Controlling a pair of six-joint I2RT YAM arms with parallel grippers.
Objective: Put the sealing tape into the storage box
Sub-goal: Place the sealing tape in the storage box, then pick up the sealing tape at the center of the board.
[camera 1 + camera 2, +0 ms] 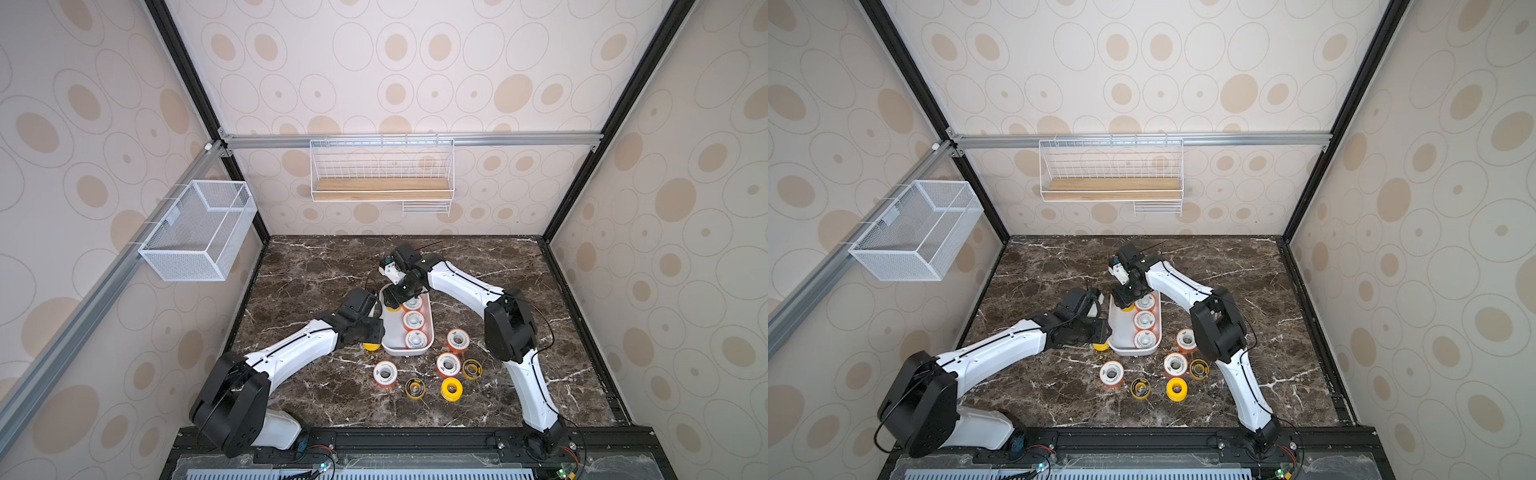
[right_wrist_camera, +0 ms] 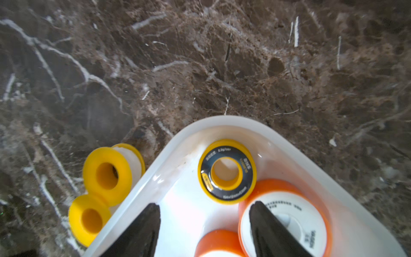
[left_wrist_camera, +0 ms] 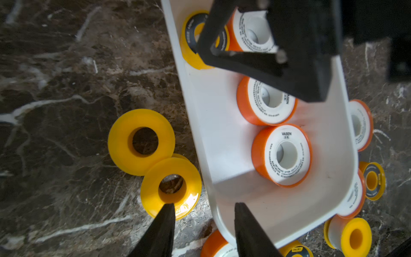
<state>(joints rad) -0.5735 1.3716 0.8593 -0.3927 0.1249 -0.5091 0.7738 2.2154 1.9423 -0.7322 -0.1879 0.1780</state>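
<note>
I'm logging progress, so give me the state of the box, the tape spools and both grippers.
storage box: holds four spools.
spools in the box: three orange-rimmed, one black-ringed yellow.
loose spools: eight on the table, outside the box.
left gripper: open, empty.
right gripper: open, empty, above the box.

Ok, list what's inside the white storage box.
Four spools: three orange-rimmed white ones in a row, one black-faced yellow spool at the far end. The right hand covers part of that end from above.
</note>
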